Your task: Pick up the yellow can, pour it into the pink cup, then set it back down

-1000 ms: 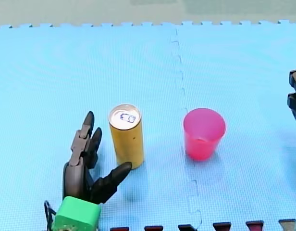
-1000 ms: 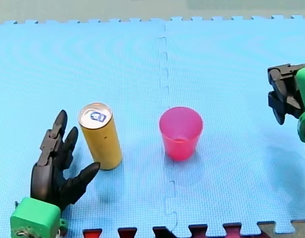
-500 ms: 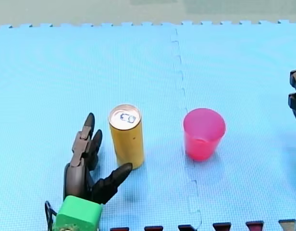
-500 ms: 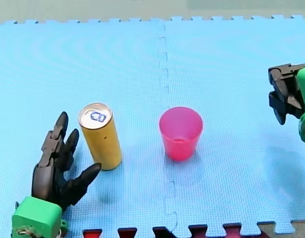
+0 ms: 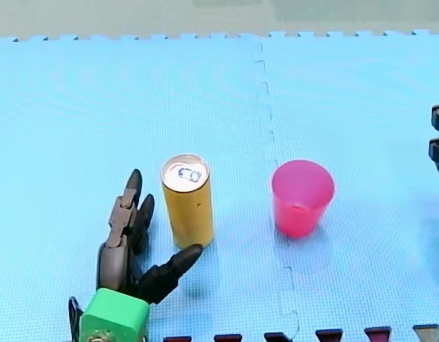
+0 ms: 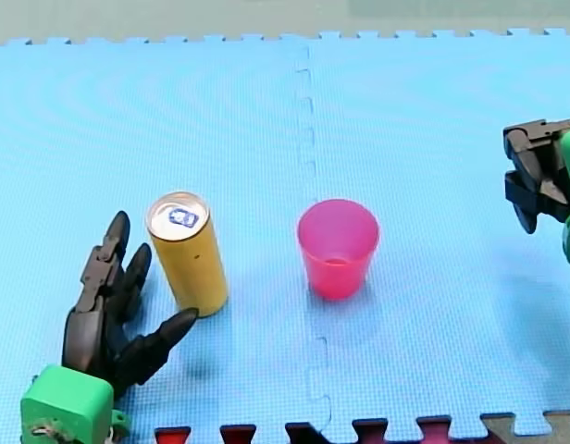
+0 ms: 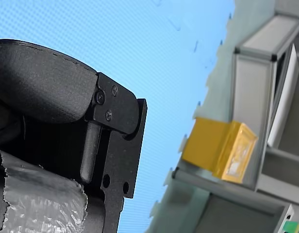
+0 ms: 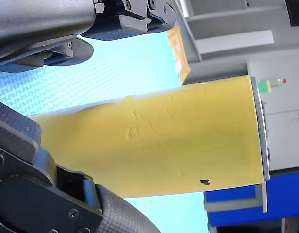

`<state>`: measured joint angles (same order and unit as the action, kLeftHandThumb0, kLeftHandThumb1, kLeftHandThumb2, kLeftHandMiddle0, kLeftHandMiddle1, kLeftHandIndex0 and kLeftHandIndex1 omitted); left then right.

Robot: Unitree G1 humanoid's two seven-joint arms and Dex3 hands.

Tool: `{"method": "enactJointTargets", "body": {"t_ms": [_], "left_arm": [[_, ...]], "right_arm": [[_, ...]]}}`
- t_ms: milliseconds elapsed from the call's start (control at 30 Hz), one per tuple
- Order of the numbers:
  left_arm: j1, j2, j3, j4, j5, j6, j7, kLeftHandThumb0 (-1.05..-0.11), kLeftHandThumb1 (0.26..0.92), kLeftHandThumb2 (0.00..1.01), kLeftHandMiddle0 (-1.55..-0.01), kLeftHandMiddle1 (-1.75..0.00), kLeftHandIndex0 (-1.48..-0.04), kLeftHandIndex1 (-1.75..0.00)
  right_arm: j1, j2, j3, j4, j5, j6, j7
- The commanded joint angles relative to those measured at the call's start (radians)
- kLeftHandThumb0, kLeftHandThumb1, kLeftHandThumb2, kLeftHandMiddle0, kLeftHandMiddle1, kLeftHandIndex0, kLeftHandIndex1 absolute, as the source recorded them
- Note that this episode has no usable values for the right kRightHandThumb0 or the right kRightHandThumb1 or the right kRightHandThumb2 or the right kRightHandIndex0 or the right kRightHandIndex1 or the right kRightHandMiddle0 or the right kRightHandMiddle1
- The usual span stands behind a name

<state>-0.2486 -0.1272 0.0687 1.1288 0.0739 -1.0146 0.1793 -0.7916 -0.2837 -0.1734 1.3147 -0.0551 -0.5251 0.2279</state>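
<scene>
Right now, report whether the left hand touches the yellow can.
Cannot tell. First head view: the left hand has mat between its fingers and the yellow can, but its thumb tip reaches the can's base with no clear gap.

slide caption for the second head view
Left hand open beside the upright yellow can; pink cup apart on blue mat; right hand at far right.
</scene>
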Motion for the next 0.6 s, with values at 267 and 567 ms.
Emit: {"method": "enactJointTargets", "body": {"t_ms": [267,567], "left_arm": [[-0.024,-0.005,0.001,0.026,0.011,-0.006,0.015,-0.791,0.623,0.0,-0.27,0.0,-0.17,0.0],[-0.046,0.002,-0.013,0.044,0.045,-0.007,0.043,-0.869,0.649,0.01,-0.27,0.0,-0.19,0.0]], "right_arm": [[-0.001,-0.007,0.001,-0.001,0.0,-0.004,0.002],[-0.001,-0.01,0.003,-0.004,-0.001,-0.005,0.0]]}}
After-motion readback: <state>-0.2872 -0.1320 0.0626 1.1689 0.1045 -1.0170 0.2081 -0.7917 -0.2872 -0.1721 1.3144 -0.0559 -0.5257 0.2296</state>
